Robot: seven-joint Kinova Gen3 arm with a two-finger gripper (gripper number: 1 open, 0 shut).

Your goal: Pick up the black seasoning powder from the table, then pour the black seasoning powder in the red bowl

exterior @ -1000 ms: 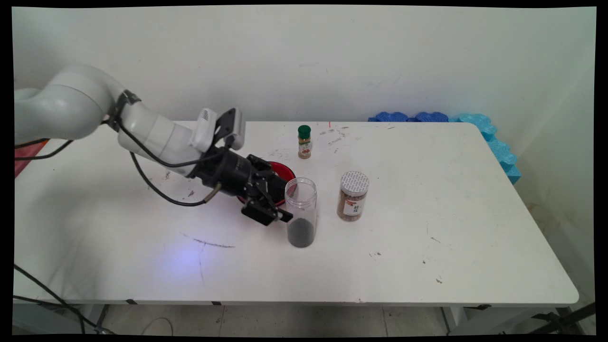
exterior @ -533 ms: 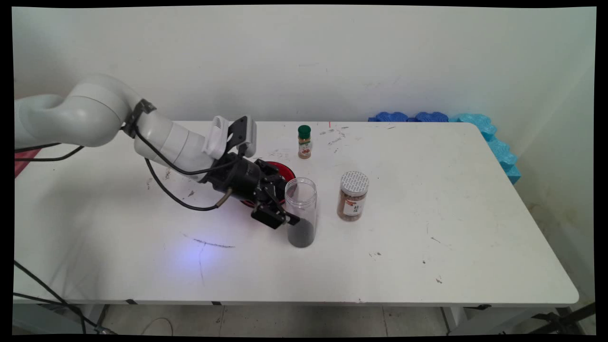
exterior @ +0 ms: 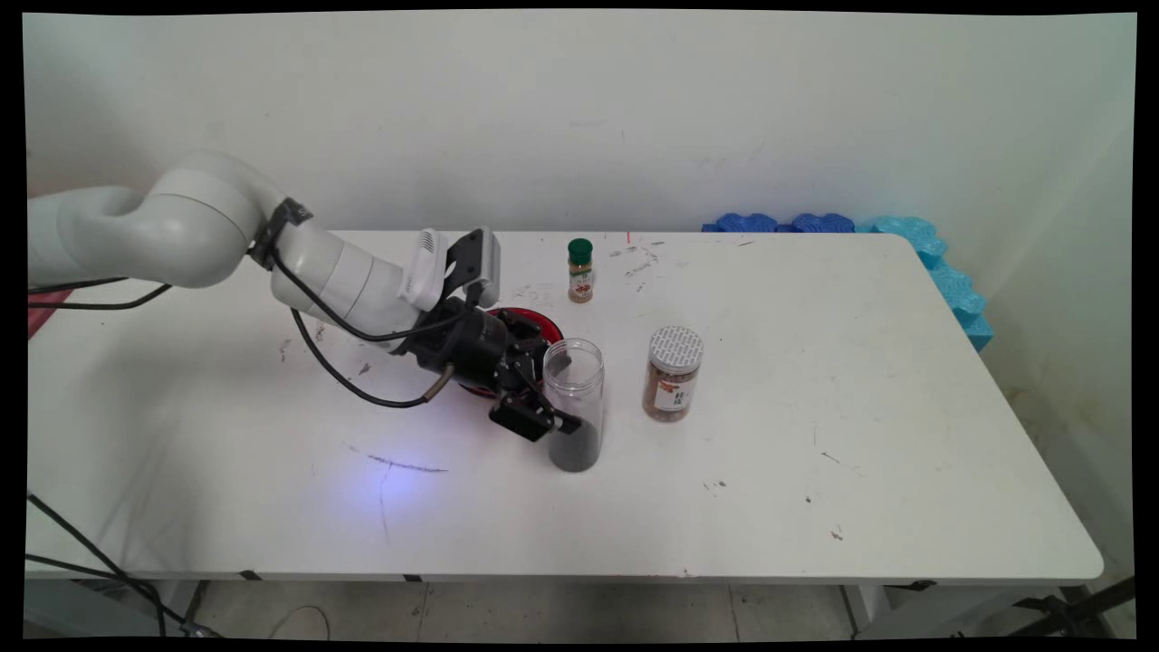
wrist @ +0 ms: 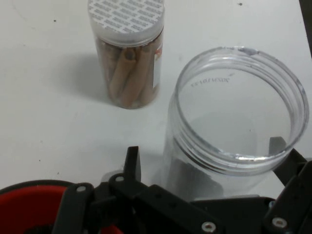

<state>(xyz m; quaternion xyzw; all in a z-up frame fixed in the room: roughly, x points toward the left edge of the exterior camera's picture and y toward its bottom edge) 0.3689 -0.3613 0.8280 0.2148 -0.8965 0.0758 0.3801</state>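
Observation:
A clear, lidless plastic jar (exterior: 579, 371) with a dark fill at its bottom stands mid-table. My gripper (exterior: 563, 395) reaches it from the left, open, with one finger on its near side and one on its far side. In the hand view the jar's open mouth (wrist: 229, 122) lies between the two fingers (wrist: 132, 160), and a gap shows beside the left one. A red dish (exterior: 536, 323) sits just behind the gripper and appears at the lower left of the hand view (wrist: 29, 204).
A jar of brown sticks with a patterned white lid (exterior: 673, 373) stands close to the right of the clear jar (wrist: 127, 53). A small green-capped spice bottle (exterior: 579, 270) stands farther back. Blue foam pieces (exterior: 933, 263) line the table's far right corner.
The arm has pushed to the right, bringing the open fingers from just left of the clear jar to either side of it. The jar and other items have not moved.

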